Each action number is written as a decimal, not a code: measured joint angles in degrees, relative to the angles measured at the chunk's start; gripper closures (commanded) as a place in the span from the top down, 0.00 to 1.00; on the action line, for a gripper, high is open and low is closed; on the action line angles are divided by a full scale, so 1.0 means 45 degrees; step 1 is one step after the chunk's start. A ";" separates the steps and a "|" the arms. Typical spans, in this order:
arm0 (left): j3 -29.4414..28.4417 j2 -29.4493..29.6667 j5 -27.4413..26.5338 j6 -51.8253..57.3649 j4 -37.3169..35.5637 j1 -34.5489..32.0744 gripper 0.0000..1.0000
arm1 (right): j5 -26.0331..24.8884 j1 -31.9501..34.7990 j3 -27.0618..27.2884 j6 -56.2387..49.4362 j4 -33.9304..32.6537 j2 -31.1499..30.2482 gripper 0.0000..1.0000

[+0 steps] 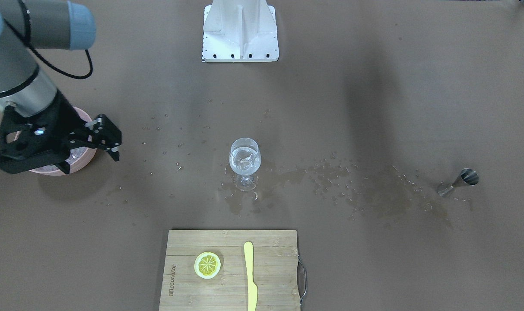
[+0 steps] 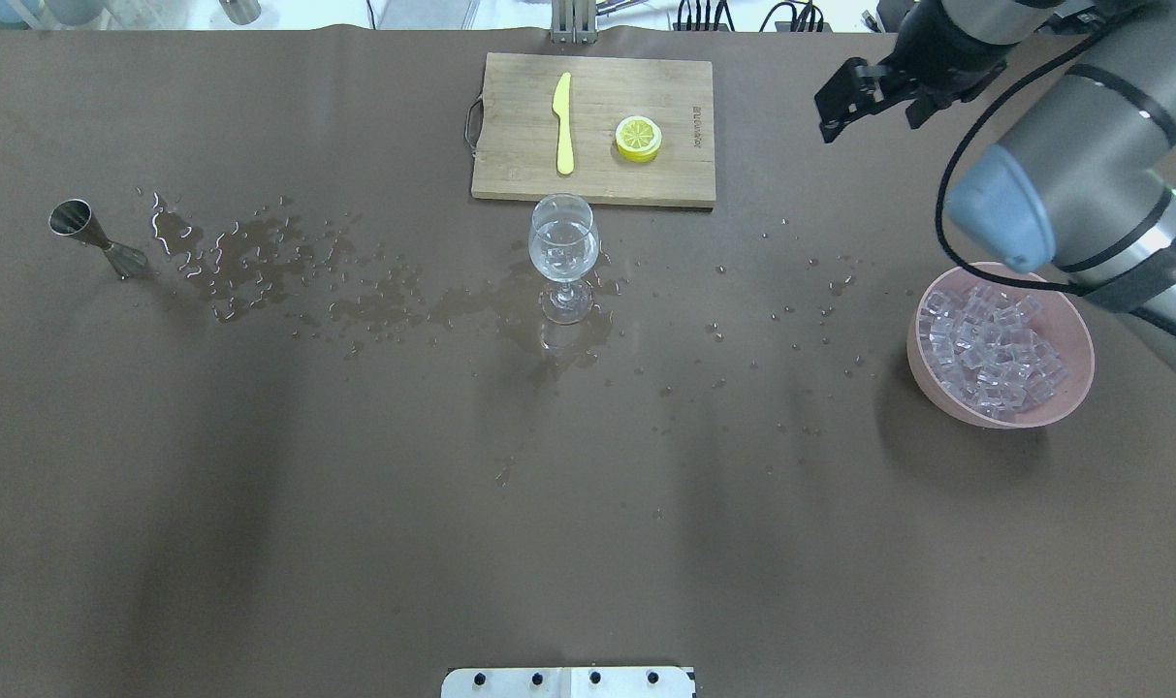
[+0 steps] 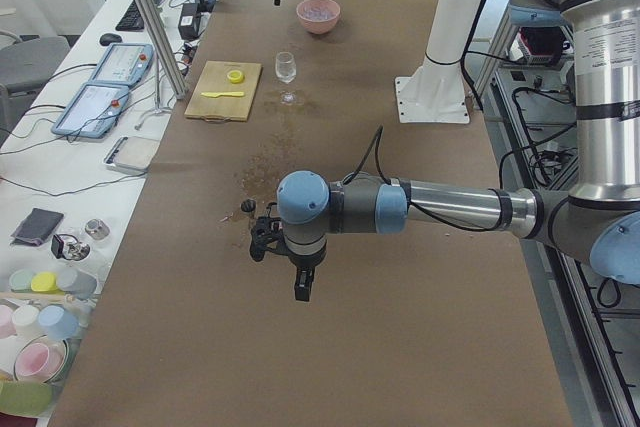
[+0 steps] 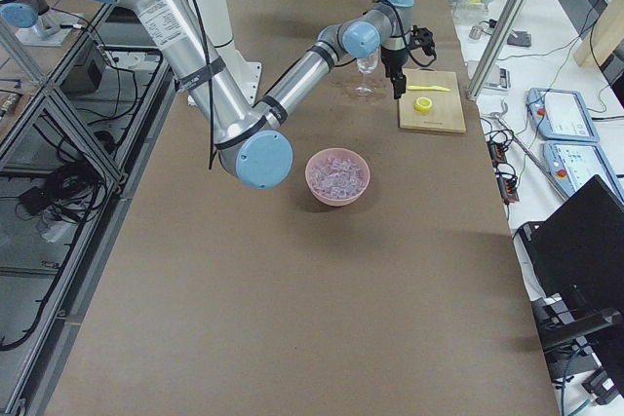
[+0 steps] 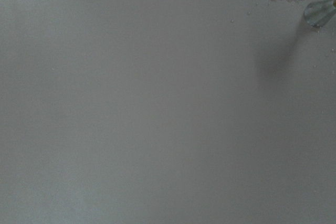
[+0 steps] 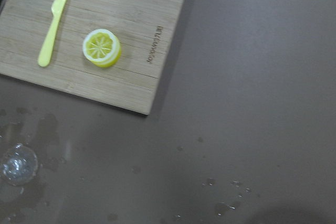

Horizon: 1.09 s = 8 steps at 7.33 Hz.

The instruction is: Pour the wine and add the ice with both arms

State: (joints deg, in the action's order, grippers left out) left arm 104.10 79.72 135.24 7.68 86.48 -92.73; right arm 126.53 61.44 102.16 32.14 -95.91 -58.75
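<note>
A wine glass (image 2: 565, 291) is seen standing upright at the middle of the brown table (image 2: 588, 523). The wine (image 2: 562, 254) is held in it as a small amount of clear liquid, and whether any cubes lie in it cannot be told. The ice (image 2: 985, 334) is heaped in a pink bowl (image 2: 975, 417), which is set well to the robot's right of the glass. The right gripper (image 2: 869, 114) is held above the table, also to the right of the glass but on its far side, away from the robot and apart from the bowl. Its jaws are spread wide and nothing is gripped between them. A wooden cutting board (image 2: 520, 97) is laid just beyond the glass, on the side away from the robot, and a yellow knife (image 2: 563, 121) and a lemon slice (image 2: 638, 138) are placed on it side by side. A metal jigger (image 2: 88, 233) is found well to the robot's left of the glass, and spilled liquid (image 2: 248, 247) is scattered in puddles and drops between the two. The left gripper (image 3: 301, 287) is hung pointing down over the table, farther from the glass than the jigger. It is shown only in the side view, so how its jaws stand cannot be told.
</note>
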 measured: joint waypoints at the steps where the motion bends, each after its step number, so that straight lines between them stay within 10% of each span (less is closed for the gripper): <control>1: -0.0078 -0.0120 -0.0034 -0.0009 0.0392 -0.0011 0.98 | 0.0609 0.0769 -0.0023 -0.0648 0.0000 -0.0813 1.00; 8: -0.0101 -0.0171 -0.0053 -0.0027 0.0665 0.0008 0.98 | 0.0684 0.4659 -0.0144 -0.4694 0.0885 -0.7215 1.00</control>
State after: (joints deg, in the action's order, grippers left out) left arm 103.65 78.95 135.00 7.56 89.47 -92.70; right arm 129.61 82.41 101.51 11.02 -91.93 -91.22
